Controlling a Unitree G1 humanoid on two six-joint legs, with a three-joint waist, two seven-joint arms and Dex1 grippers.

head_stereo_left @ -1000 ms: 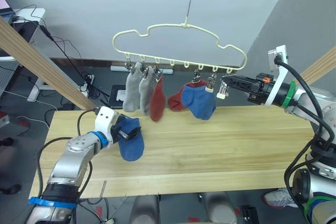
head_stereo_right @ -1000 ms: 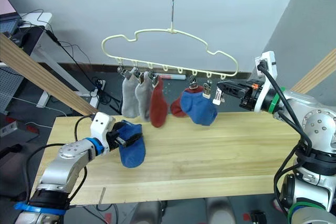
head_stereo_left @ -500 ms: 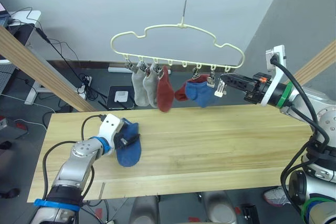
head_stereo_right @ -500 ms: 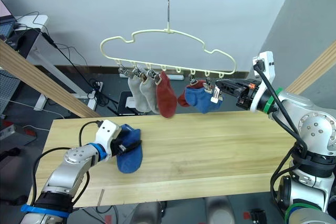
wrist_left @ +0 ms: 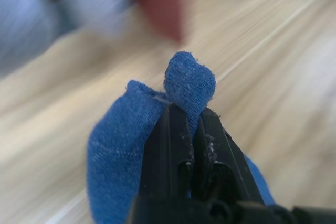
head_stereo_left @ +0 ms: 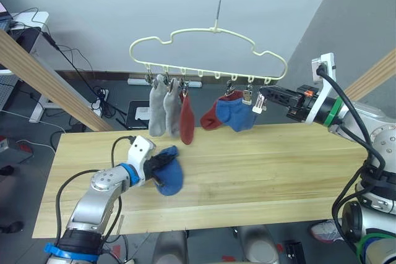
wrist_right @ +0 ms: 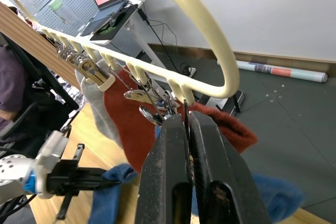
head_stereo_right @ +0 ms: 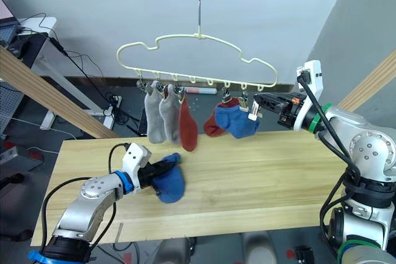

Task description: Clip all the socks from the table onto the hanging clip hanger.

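Five socks already hang from the clip hanger in the upper middle of the frame: two grey, two rust red, one blue. One blue sock remains low over the table, lower left of centre, its cuff pinched between the left gripper fingers. The right gripper, at right, is closed on the last free clip. The thin pinch could slip, or the swinging hanger could pull that clip loose

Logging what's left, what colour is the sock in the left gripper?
Blue; the sock shows best in the left wrist view, pinched by the left gripper.
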